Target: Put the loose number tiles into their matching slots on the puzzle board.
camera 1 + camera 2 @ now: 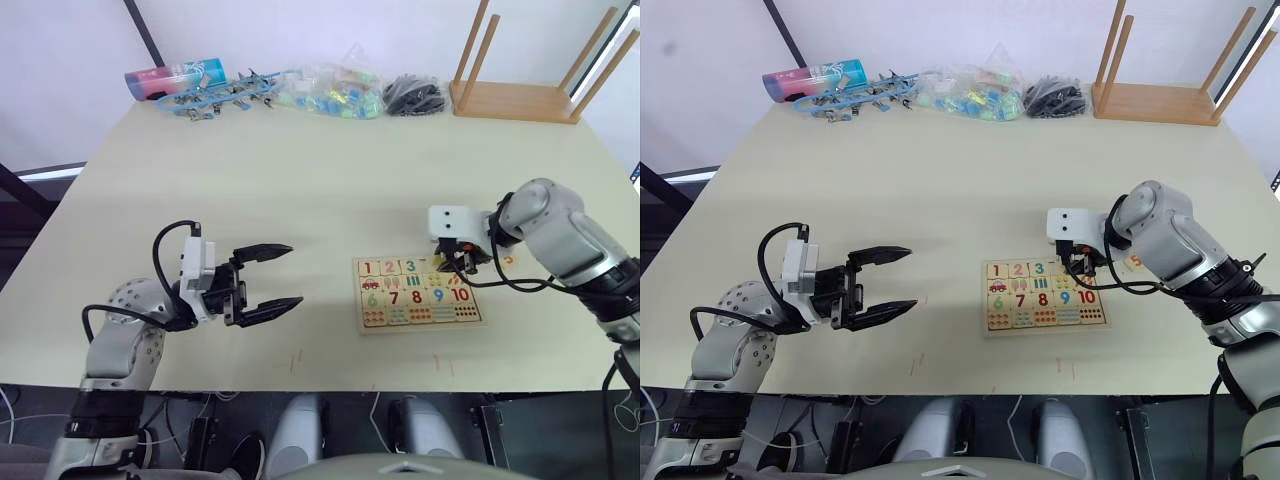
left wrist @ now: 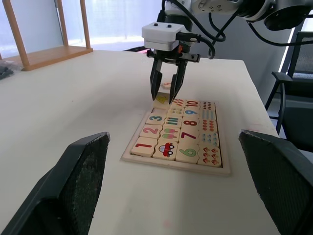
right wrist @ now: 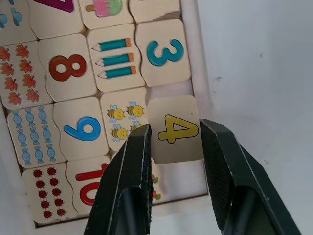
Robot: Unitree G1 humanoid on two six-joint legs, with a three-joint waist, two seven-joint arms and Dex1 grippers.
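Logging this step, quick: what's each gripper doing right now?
Left gripper: open, holding nothing.
Right gripper: closed on the yellow 4 tile over the puzzle board.

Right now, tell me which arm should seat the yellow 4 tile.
Right. Its tool already straddles the yellow 4 tile over the puzzle board, beside the 3. The left tool hangs open, away from the board.

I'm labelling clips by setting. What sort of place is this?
Probably an indoor robot test bench, not a home: a plain table against a bare wall, practice props heaped along its far edge, an upturned wooden stool, and a number puzzle board.
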